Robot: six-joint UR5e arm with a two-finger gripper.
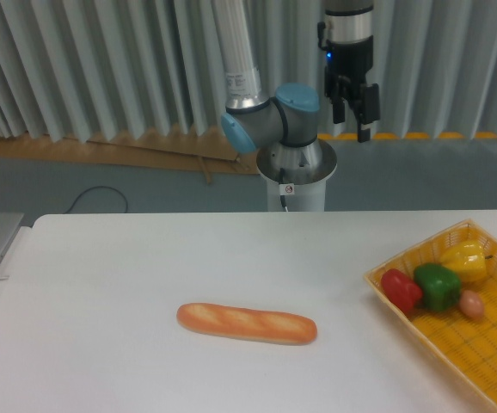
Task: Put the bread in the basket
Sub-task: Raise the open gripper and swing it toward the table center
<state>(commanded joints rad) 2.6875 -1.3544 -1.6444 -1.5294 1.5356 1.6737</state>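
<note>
**Only the arm has moved**

Nearest us, the bread (247, 323) lies on the table (128, 284), well apart from the basket (489, 353) at right. Far back and high, our gripper (352, 120) hangs empty, fingers apart.

This looks like a robotics lab or test cell. A plain white bench (145, 275) stands in front of an industrial arm (270, 120) bolted on a round metal pedestal (296, 176). Behind the pedestal hangs a grey pleated curtain (76, 60) as a screen, and at its foot yellow marking tape (438, 135) runs along the grey floor (102, 185). A black cable (94, 198) trails on the floor left of the pedestal.
</note>
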